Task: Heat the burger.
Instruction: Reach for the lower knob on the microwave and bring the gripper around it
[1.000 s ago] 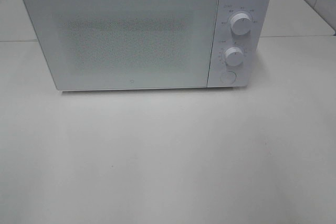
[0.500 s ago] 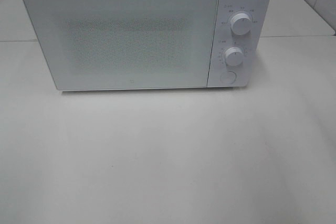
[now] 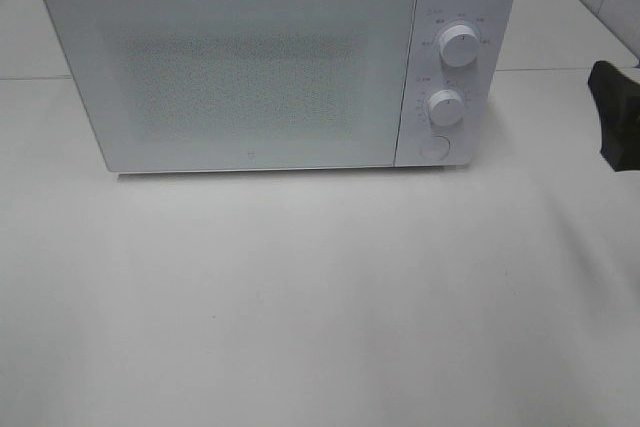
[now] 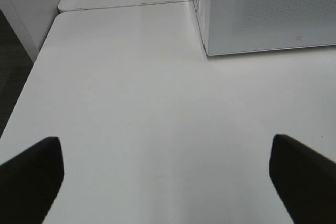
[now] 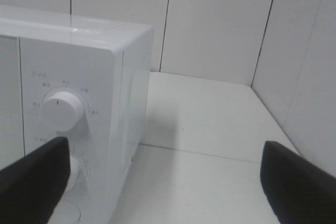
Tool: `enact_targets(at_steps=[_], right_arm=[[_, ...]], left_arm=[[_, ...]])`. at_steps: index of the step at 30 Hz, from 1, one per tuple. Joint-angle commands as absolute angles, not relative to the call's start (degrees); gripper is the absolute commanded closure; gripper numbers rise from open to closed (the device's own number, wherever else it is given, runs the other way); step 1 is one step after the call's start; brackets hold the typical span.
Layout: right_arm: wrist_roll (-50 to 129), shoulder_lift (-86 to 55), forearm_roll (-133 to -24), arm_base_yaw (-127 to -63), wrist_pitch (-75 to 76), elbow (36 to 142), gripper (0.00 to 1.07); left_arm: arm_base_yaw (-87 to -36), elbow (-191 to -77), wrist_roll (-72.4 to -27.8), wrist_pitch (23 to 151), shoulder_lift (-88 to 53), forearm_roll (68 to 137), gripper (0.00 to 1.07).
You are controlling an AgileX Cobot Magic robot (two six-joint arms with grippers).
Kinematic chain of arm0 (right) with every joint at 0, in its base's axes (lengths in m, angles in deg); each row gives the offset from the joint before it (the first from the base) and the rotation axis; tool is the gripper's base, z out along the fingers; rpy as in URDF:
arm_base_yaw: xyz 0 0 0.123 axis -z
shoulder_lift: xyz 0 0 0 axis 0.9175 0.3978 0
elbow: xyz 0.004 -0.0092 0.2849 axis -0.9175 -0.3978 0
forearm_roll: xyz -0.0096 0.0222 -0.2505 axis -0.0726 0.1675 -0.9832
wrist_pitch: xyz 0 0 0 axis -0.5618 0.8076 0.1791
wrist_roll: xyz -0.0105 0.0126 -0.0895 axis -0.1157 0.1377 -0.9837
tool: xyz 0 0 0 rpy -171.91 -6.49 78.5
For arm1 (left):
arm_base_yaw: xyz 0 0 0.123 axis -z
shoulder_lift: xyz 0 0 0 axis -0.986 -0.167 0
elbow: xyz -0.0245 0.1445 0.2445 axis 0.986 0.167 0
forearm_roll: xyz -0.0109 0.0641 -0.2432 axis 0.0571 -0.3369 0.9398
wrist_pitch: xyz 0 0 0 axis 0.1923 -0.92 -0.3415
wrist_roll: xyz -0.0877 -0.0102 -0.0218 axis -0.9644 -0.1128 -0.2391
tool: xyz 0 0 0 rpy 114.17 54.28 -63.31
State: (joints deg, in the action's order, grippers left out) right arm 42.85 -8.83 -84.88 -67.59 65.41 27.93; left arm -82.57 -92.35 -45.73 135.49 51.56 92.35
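Exterior high view: white boxy microwave oven [image 3: 280,57] shut, burger nowhere visible, while wrist views show left end effector [image 4: 165,145] and right end effector [image 5: 165,153] gaping, empty, so opening the door [image 3: 230,77] likely comes first

You're working in what looks like a lab mock-up of a kitchen: a white microwave [image 3: 260,57] with two dials [image 3: 458,45] stands on a plain white tabletop [image 3: 320,297] made of butted sections, and smooth white wall panels [image 5: 220,24] with dark seams close it in behind and beside.
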Motion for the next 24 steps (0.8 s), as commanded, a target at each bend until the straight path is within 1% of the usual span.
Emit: enact_targets(at_steps=[1,5,8,17,23,24], right_arm=[[43.19,-6.08,-87.23,-67.42,72.17,27.81,0.06],[44.05,1.31,-90.38,-67.42,78.59,27.81,0.06],[45.6,4.57,-91.18,-67.42,79.28,27.98,0.07],[44.68,7.27,-92.73,-67.42,79.28,30.22,0.08],[46.8,7.27,-95.31,-67.42,79.22,31.99,0.14],[46.8,7.27,-95.53,-67.42,79.22,32.05,0.17]], left_arm=[[-82.74,-92.24,-46.24,135.31,52.76,92.18,0.06],[-82.74,-92.24,-46.24,135.31,52.76,92.18,0.06],[-82.74,-92.24,-46.24,135.31,52.76,92.18,0.06],[-82.74,-92.24,-46.24,135.31,52.76,92.18,0.06],[-82.74,-92.24,-46.24,135.31,52.76,92.18,0.06],[-82.74,-92.24,-46.24,135.31,52.76,92.18,0.06]])
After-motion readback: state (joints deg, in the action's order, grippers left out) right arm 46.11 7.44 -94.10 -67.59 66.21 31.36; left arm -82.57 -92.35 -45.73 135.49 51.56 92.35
